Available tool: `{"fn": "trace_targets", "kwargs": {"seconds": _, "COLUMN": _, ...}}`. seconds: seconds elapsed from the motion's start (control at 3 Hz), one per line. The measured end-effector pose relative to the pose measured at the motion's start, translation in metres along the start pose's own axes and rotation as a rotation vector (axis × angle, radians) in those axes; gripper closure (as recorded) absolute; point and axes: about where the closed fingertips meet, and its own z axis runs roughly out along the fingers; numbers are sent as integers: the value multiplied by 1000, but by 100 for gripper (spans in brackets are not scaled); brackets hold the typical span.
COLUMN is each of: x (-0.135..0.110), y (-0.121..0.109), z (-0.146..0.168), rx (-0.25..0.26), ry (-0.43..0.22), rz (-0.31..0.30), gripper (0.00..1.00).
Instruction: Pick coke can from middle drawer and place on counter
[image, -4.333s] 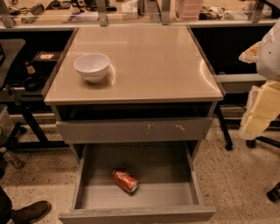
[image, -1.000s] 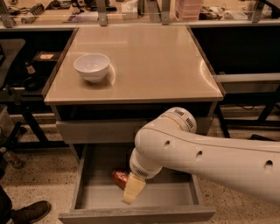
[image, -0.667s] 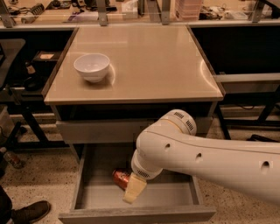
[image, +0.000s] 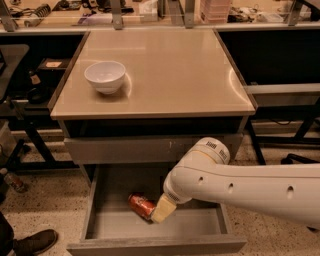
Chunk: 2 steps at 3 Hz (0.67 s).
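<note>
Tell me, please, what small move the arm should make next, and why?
Probably ease the gripper toward the middle of the coke can: it lies on its side in the open middle drawer, and the gripper sits only at one end.

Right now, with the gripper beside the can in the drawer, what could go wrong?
The coke can lies on its side in the middle drawer, so the gripper at its right end may roll it away. Lifting out, the arm could catch the drawer front above.
</note>
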Motion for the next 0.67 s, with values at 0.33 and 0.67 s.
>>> {"fn": "trace_targets", "kwargs": {"seconds": 0.33, "x": 11, "y": -13, "z": 24, "rx": -6, "ry": 12, "rz": 53, "gripper": 0}}
{"fn": "trace_targets", "kwargs": {"seconds": 0.67, "x": 13, "y": -13, "z": 26, "rx": -9, "ry": 15, "rz": 57, "gripper": 0}}
